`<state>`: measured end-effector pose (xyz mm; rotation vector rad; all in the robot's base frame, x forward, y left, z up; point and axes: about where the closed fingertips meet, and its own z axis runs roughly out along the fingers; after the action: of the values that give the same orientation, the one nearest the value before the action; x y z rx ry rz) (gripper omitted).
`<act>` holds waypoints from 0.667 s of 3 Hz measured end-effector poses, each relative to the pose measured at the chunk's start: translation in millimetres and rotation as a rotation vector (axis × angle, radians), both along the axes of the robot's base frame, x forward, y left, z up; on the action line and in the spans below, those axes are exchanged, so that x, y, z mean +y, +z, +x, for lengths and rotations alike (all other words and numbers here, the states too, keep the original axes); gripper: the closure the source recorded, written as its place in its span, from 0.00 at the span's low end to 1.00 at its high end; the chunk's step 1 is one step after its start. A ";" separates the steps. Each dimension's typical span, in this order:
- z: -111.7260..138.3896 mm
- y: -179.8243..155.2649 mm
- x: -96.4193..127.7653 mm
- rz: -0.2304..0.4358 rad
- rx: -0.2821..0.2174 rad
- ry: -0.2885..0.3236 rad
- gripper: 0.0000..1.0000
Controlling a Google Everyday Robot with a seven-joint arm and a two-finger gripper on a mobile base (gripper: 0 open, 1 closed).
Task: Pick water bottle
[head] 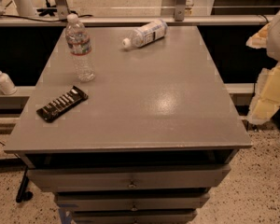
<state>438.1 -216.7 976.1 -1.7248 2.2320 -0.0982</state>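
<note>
The water bottle stands upright at the back left of the grey cabinet top. It is clear ribbed plastic with a white cap and a narrow red-and-white band near its upper part. My gripper shows as a blurred white and yellow shape at the right edge of the view, beyond the cabinet's right side and far from the bottle. Nothing can be seen in it.
A clear bottle with a wide white and blue label lies on its side at the back middle. A black snack packet lies in front of the water bottle. A small white pump dispenser stands on a ledge at left. Drawers sit below the top.
</note>
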 end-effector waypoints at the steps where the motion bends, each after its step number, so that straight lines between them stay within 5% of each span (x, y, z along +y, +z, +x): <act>1: 0.0 0.0 0.0 0.000 0.000 0.000 0.00; 2: 10.8 -5.0 27.6 0.085 -0.021 0.017 0.00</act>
<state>449.0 -189.0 971.1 -1.6895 2.1737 -0.0169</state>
